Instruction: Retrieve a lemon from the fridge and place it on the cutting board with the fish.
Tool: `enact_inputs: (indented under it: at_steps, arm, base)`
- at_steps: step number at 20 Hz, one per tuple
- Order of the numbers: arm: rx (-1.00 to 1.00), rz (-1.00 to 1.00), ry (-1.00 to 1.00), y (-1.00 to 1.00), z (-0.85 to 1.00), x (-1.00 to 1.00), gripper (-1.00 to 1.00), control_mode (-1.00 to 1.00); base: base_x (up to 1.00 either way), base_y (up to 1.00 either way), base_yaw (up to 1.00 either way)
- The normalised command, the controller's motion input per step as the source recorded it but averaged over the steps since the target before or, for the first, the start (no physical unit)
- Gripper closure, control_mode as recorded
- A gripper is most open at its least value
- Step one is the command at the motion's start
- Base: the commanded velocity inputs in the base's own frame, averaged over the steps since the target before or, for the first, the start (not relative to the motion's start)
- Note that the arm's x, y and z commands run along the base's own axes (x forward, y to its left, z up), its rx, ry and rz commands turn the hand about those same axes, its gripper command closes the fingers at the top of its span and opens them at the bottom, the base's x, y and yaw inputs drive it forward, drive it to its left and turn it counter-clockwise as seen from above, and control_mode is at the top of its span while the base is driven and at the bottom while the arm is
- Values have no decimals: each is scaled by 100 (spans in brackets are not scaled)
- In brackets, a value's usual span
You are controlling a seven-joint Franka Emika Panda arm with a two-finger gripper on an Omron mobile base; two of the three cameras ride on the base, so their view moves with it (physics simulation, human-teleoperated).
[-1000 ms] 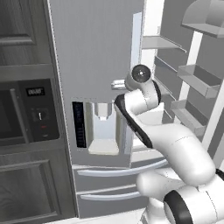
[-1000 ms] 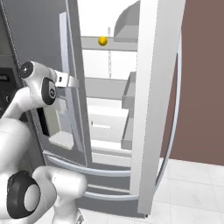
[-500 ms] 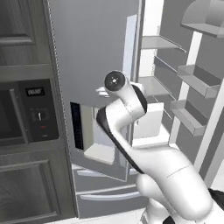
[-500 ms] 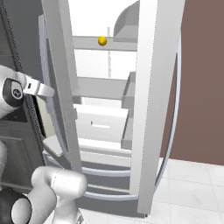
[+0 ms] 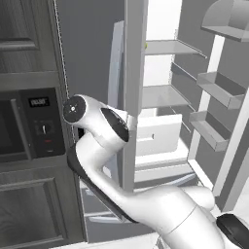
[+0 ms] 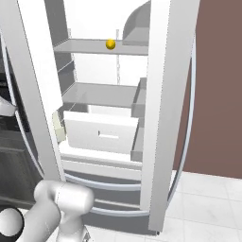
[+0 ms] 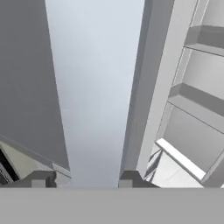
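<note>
The lemon [image 6: 110, 44] is a small yellow ball on the upper shelf of the fridge [image 6: 97, 94], whose two doors stand open; the left base view catches a sliver of the lemon [image 5: 145, 46] past the left door's edge [image 5: 133, 73]. In the hand view my gripper [image 7: 85, 179] is right at that left door. A pale upright strip of the door runs between its fingertips [image 7: 129, 177], which stand apart with a gap on the left side. Nothing is carried. My wrist [image 5: 97, 124] sits at about mid-height on the fridge, left of the door edge. The cutting board and the fish are out of view.
A dark built-in microwave [image 5: 24, 129] and cabinets stand left of the fridge. The right door [image 6: 165, 118] carries bins [image 5: 214, 97] and juts forward. A white drawer [image 6: 101, 134] sits below the middle shelf. A brown wall [image 6: 217, 94] is on the right.
The left fridge door has swung from nearly closed to wide open. My arm has swept left with it. The fingers have parted a little.
</note>
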Motion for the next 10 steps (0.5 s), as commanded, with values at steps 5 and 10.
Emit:
enact_inputs:
  at_steps: [5, 10]
  arm:
    - [0, -18, 0, 34, 0, 0, 100, -100]
    - [0, -12, 0, 28, 0, 0, -100, -100]
  base:
    - [0, 0, 0]
    - [0, 0, 0]
